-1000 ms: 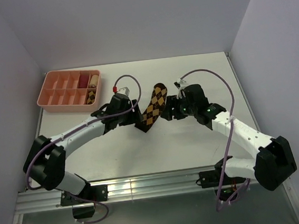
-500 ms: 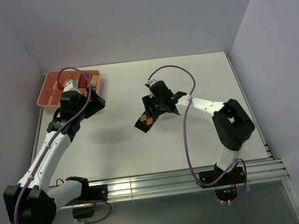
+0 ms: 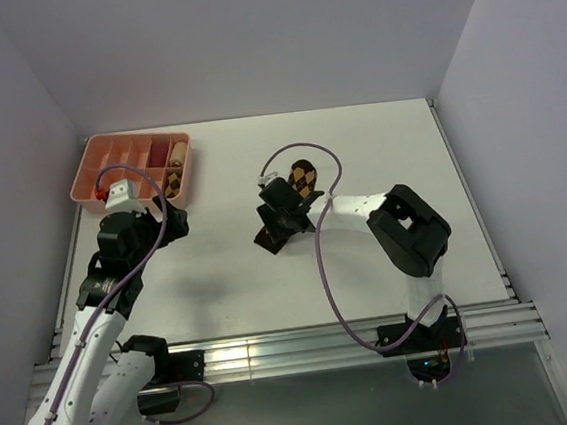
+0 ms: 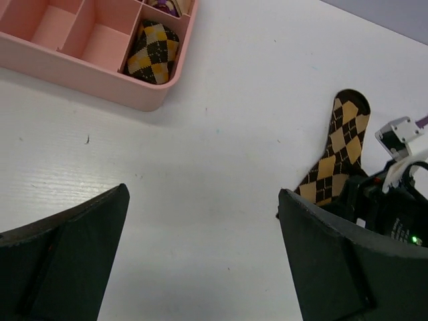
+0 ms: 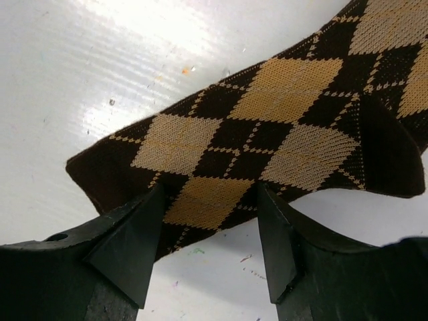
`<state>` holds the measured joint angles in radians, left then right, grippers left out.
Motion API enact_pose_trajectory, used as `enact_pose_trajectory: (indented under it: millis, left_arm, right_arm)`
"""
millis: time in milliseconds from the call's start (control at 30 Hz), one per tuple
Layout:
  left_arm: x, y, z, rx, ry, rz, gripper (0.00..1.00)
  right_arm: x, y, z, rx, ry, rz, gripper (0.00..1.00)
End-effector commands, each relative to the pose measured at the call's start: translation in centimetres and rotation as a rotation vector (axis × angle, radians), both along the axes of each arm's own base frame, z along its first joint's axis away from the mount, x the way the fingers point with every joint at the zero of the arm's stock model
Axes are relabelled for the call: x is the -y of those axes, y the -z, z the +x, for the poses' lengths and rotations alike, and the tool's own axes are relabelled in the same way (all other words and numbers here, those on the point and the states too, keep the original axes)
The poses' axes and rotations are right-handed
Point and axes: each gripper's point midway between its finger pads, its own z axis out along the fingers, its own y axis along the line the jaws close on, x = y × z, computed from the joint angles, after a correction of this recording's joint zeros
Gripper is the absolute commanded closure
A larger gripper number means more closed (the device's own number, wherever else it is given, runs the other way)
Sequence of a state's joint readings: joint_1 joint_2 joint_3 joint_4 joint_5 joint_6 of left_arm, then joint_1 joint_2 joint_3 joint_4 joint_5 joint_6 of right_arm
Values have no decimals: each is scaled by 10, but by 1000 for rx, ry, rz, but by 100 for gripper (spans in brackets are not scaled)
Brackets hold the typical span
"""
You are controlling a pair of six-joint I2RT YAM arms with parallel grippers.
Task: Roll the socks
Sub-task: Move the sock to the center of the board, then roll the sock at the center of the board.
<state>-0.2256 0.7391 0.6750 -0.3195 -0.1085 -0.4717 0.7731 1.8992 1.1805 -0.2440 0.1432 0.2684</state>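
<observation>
1. Top external view: the argyle sock (image 3: pixel 303 176) lies flat on the white table (image 3: pixel 409 160) near its middle, running on a slant from its far end down toward the left. The right gripper (image 3: pixel 277 223) sits over the sock's near end and hides most of it. The left gripper (image 3: pixel 169 221) is well apart from the sock, near the pink tray (image 3: pixel 85 187) at the far left corner. One of the tray's near compartments holds an argyle roll (image 3: pixel 172 183), and a reddish roll (image 3: pixel 160 150) and a beige roll (image 3: pixel 179 147) lie in its far ones.

2. Left wrist view: the left gripper (image 4: pixel 204 194) has its jaws spread wide with only bare table between them. The tray (image 4: pixel 100 75) is at the upper left with the argyle roll (image 4: pixel 154 52) in its corner compartment. The sock (image 4: pixel 340 150) lies to the right, with the right gripper (image 4: pixel 388 207) on its lower end.

3. Right wrist view: the right gripper (image 5: pixel 208 200) has its jaws partly apart, and both fingertips (image 5: pixel 144 227) come down at the sock's (image 5: pixel 281 114) edge. The fabric lies flat and runs wider than the gap, so it is not pinched between them. A dark flap is folded over at the right.
</observation>
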Motion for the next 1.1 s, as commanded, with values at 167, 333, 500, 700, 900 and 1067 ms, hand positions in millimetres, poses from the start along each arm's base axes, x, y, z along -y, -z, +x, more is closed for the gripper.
enact_pose_trajectory:
  millis: [167,333,500,700,900,1067]
  left_arm:
    - [-21,-8,12,44,-98,74,1]
    - [-18,-6,12,35,-86,65,2]
    - [-19,-6,13,36,-86,69,1]
    - [-19,-3,14,28,-89,70,2]
    - [-19,0,15,20,-89,77,2]
    - [-19,1,15,19,-88,81,2]
  right_arm:
    - [-4,-15,-31,-27,10,8,36]
    - [-15,-53,-24,55,-11,76,36]
    - [-27,-59,-41,111,-150,81,36]
    - [-40,-48,-68,140,-279,27,37]
    - [-48,-30,-78,148,-321,-48,43]
    - [-46,-19,-79,153,-331,-101,50]
